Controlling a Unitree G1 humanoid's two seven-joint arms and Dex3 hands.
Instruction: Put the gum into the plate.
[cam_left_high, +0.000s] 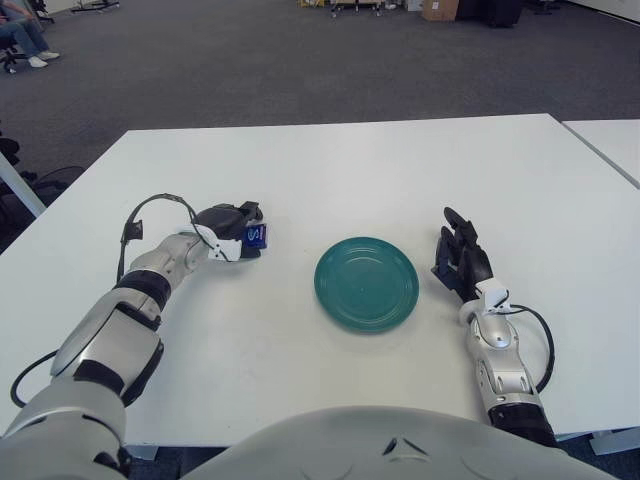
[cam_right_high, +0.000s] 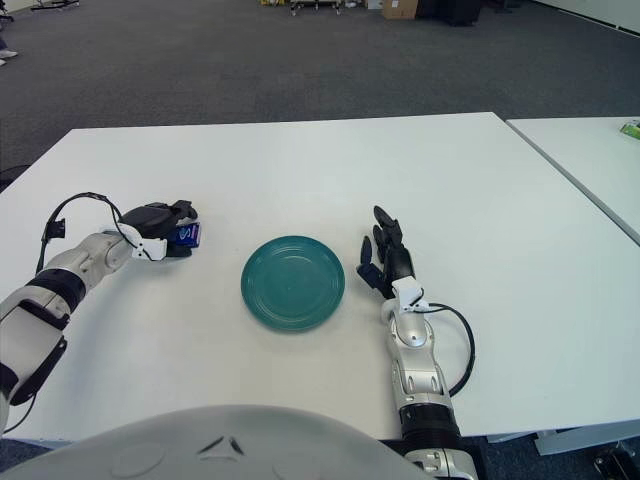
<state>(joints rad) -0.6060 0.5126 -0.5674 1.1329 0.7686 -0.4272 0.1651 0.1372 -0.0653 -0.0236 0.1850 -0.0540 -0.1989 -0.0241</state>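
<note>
Table: a wide white table (cam_left_high: 330, 170) is filling most of the view, with grey carpet lying behind it.
Second table: the corner of another white table (cam_left_high: 610, 140) is showing at the far right, apart from the main one.
Robot body: a grey rounded torso (cam_left_high: 380, 445) is showing along the bottom edge.
Left arm: a silver and black left arm (cam_left_high: 120, 320) is reaching forward over the left side of the table, with a black cable (cam_left_high: 150, 205) looping above its wrist.
Plate: a round teal plate (cam_left_high: 366, 283) is sitting flat near the middle of the table, holding nothing.
Right hand: the right hand (cam_left_high: 460, 262) is showing just to the right of the plate, black fingers relaxed and pointing away from the robot, gripping nothing.
Left hand: the left hand (cam_left_high: 232, 230) is sitting well left of the plate, its dark fingers curling around the gum.
Gum: a small blue gum pack (cam_left_high: 256, 236) is peeking out of the left hand on the side facing the plate, still outside the plate.
</note>
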